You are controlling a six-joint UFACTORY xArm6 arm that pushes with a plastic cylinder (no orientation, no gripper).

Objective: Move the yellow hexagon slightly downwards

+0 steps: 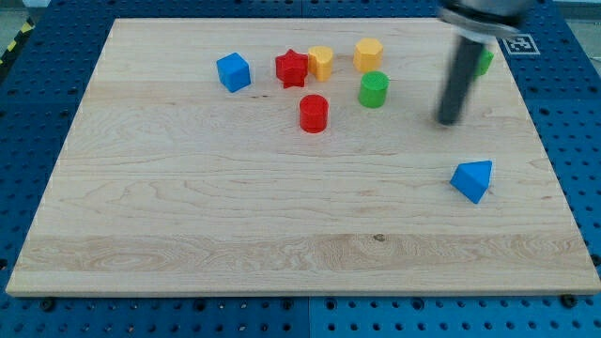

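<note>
The yellow hexagon (368,54) stands near the view's top, right of centre. Just below it is a green cylinder (374,89). A second yellow block (321,62), its shape unclear, sits to the hexagon's left and touches a red star (292,68). My tip (450,120) rests on the board to the right of the hexagon and lower than it, well apart from it and from the green cylinder. The rod looks blurred.
A blue cube (233,71) lies at the upper left and a red cylinder (314,113) below the star. A blue triangular block (472,179) sits at the right, below my tip. A green block (485,62) shows partly behind the rod.
</note>
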